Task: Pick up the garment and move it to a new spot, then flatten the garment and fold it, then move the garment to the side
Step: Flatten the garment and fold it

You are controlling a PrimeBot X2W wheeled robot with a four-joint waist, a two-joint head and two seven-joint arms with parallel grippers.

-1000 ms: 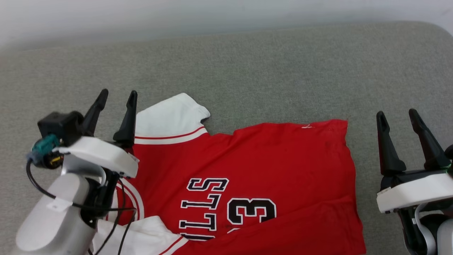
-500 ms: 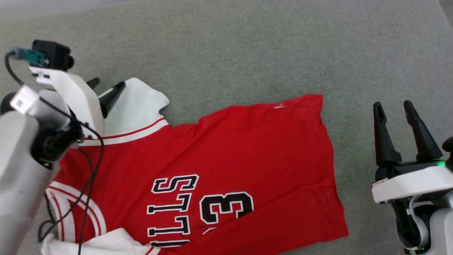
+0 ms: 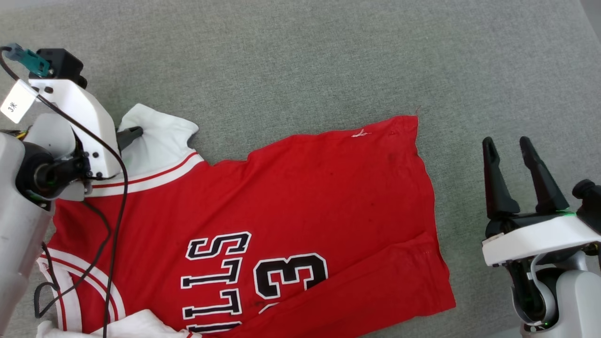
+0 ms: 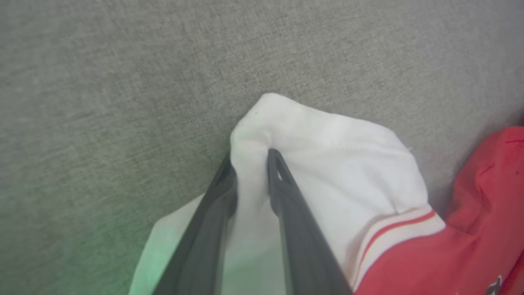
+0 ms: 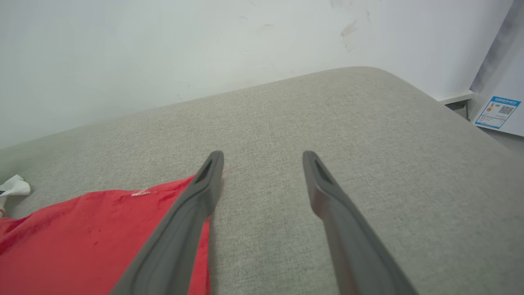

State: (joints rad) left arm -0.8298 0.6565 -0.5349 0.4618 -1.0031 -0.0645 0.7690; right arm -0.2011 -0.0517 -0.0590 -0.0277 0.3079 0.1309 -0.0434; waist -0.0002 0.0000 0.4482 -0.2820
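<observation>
A grey upholstered surface (image 3: 300,61) fills the head view. The garment (image 3: 305,188) lies spread across its centre and lower left, lettering up. At the upper left, the left gripper (image 4: 250,157) has its jaws clamped on a fold of the white sleeve (image 3: 155,141). At the lower right, the right gripper (image 3: 506,141) hovers beside the red hem, jaws apart.

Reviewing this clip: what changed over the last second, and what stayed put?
The left pincer went forward and down onto the white sleeve and closed on a fold of it. The head camera also tilted down. The right pincer stayed open and empty beside the hem; the garment stayed spread on the grey cushion.
</observation>
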